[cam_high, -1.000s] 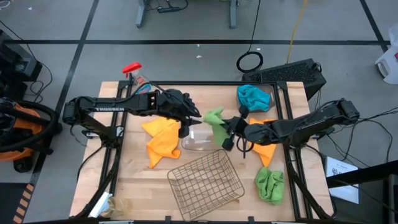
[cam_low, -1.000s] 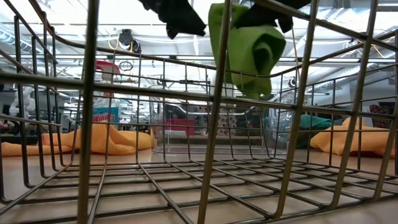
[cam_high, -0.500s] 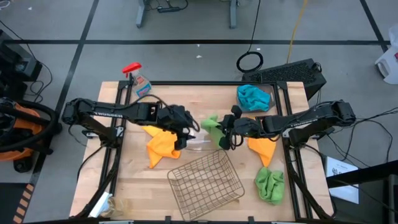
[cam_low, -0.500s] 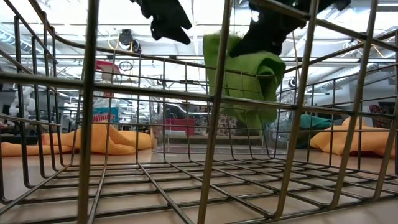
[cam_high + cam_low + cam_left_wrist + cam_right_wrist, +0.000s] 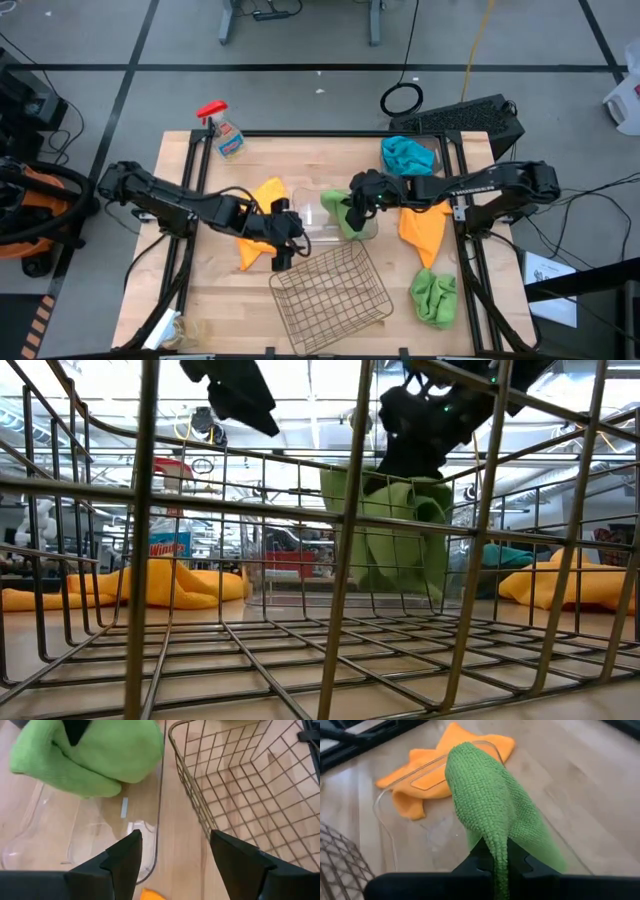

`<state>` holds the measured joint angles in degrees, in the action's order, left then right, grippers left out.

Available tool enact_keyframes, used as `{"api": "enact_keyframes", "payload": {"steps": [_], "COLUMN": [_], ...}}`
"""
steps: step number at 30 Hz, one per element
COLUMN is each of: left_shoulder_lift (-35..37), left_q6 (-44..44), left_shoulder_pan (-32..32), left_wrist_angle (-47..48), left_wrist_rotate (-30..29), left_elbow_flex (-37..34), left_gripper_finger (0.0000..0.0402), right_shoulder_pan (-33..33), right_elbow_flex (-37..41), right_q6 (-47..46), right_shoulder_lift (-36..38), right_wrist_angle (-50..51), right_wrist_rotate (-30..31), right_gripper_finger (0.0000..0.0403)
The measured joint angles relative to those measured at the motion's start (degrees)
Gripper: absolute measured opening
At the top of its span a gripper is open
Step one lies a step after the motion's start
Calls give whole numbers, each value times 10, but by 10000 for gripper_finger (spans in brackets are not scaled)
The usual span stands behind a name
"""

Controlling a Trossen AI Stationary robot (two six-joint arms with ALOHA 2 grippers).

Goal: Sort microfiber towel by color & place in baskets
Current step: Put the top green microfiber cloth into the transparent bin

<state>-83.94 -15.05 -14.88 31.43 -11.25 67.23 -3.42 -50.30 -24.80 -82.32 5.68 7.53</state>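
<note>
Since the right gripper (image 5: 352,207) is clamped on a lime green towel (image 5: 340,211) hanging straight below it into the clear basket (image 5: 312,225), we judge release is all that remains, while the left gripper (image 5: 281,247), open and empty, hovers beside that basket.

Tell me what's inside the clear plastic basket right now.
A lime green towel, gripped by the right gripper, hangs into the clear plastic basket. The floor beneath the towel is hidden; the rest looks bare.
</note>
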Motion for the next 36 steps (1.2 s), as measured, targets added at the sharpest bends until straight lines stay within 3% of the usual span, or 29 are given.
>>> {"api": "enact_keyframes", "payload": {"steps": [4,11,26,36], "left_shoulder_lift": [0,0,0,-1], "left_q6": [-12,-5,8,8], "left_shoulder_pan": [-12,-17,-17,-17], "left_wrist_angle": [-4,-31,-41,-41], "left_wrist_rotate": [-13,-32,-41,-41], "left_elbow_flex": [-10,-10,-10,-10], "left_gripper_finger": [240,240,240,240], "right_shoulder_pan": [4,16,17,17], "right_elbow_flex": [0,0,0,0], "right_q6": [-48,-113,-149,-135], "right_shoulder_lift": [-22,-39,-83,-94], "right_wrist_angle": [-2,-4,-15,-59], "right_wrist_rotate": [3,58,77,74], "right_gripper_finger": [1,1,3,82]}}
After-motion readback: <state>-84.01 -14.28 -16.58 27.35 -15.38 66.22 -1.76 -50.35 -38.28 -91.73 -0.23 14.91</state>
